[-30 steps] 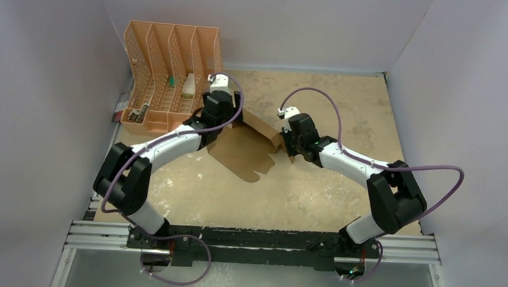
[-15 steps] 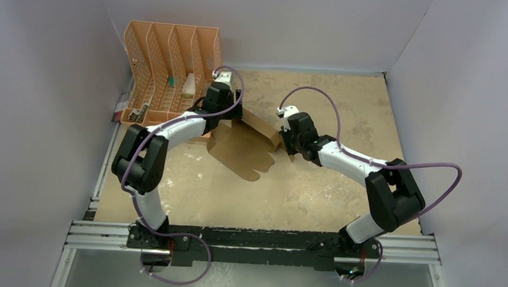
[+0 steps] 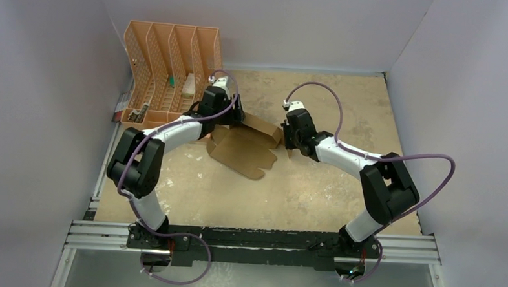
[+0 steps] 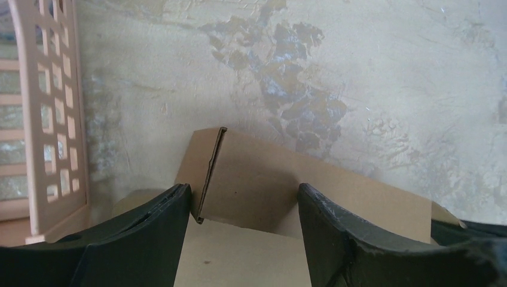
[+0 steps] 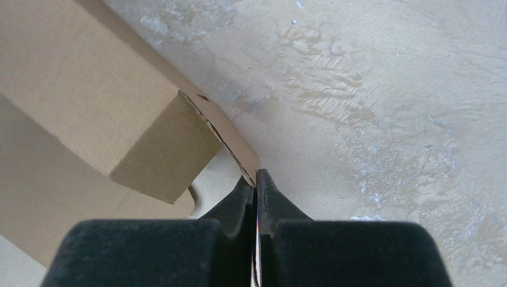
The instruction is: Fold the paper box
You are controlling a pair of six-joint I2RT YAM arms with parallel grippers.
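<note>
right end effector [image 5: 256,177] of mine is clamped on a box [image 5: 78,78] flap, my left end effector [image 4: 243,190] spread wide by its raised wall.

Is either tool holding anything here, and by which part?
The right tool pinches the paper box by a side flap's edge; the left tool is open, gripping nothing.

White-and-black arms [image 3: 174,132], seemingly purple cables [image 3: 319,84]

worn table [image 3: 327,185], paper box [image 3: 241,152], orange organiser [image 3: 171,62]
</note>
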